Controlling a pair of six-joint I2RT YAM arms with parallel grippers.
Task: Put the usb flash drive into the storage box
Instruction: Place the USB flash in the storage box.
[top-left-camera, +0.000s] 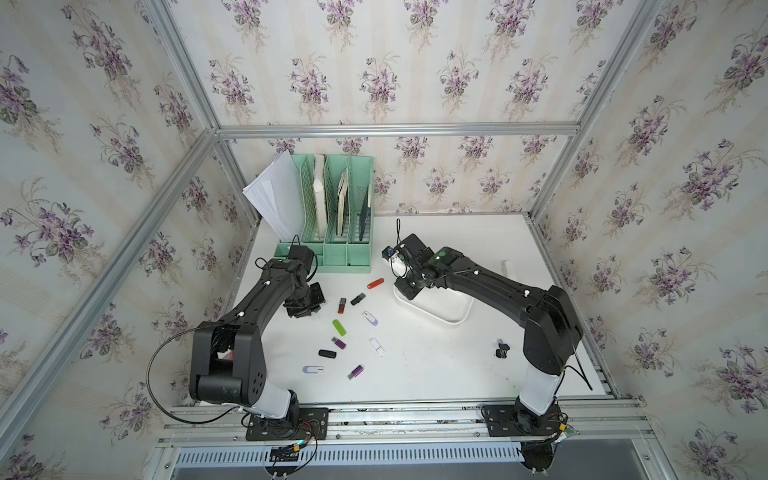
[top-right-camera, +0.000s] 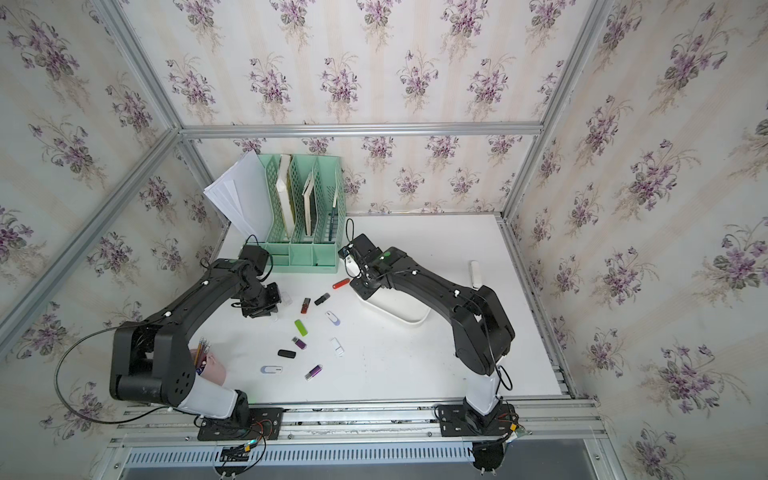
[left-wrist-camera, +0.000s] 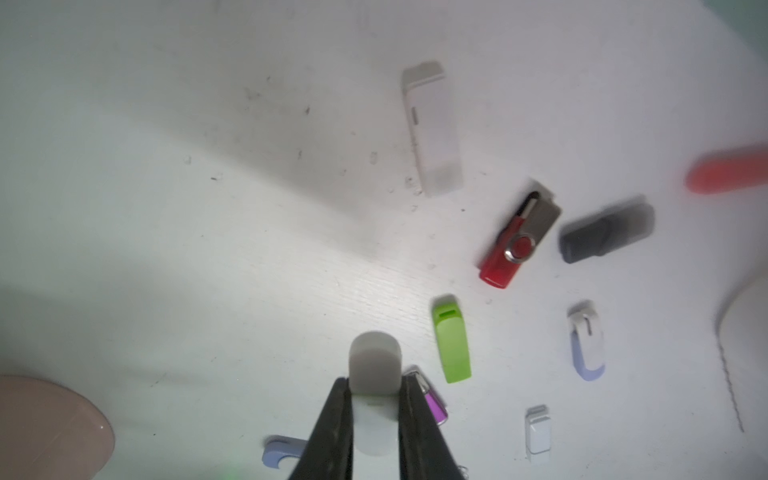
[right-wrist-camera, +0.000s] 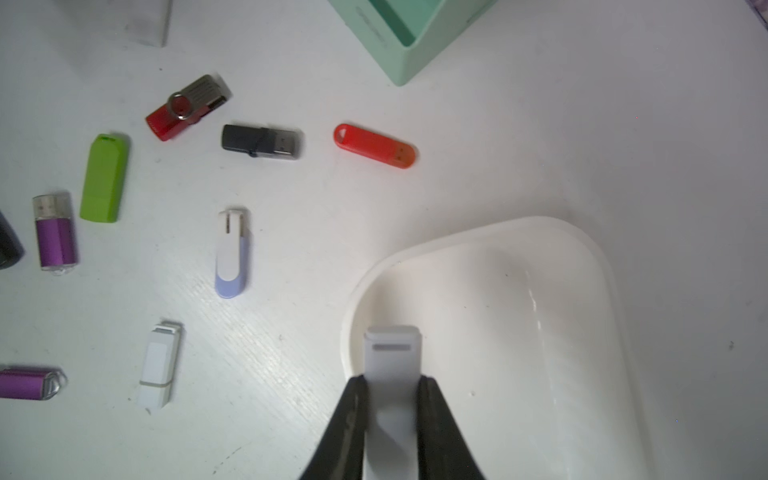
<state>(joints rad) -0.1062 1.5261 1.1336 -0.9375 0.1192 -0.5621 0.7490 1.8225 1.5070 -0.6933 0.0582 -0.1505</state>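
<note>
- Black fingers of the right claw (right-wrist-camera: 393, 380) fill the near edge of the right wrist view, pinched narrow on a white usb flash drive (right-wrist-camera: 392, 353)
- Drive tip hangs over the storage box (right-wrist-camera: 536, 224), just inside one rounded corner; no drive seen in the part of the box that shows
- Judgement: carry it further toward the box middle and lower it before letting go; a release this near the rim could clip the wall and bounce out onto the table (top-left-camera: 415, 374)
- Left claw (left-wrist-camera: 374, 380) likewise clamps a pale grey drive (left-wrist-camera: 375, 357), above the scattered drives and well apart from the box
- Right arm (top-left-camera: 490, 282) lies across the box in both top views, so the left should wait its turn
- Loose on the table: orange-red drive (right-wrist-camera: 374, 145) near the box, black drive (right-wrist-camera: 259, 141), green drive (right-wrist-camera: 104, 178); mint-green organizer (right-wrist-camera: 399, 37) stands beyond, off the path
</note>
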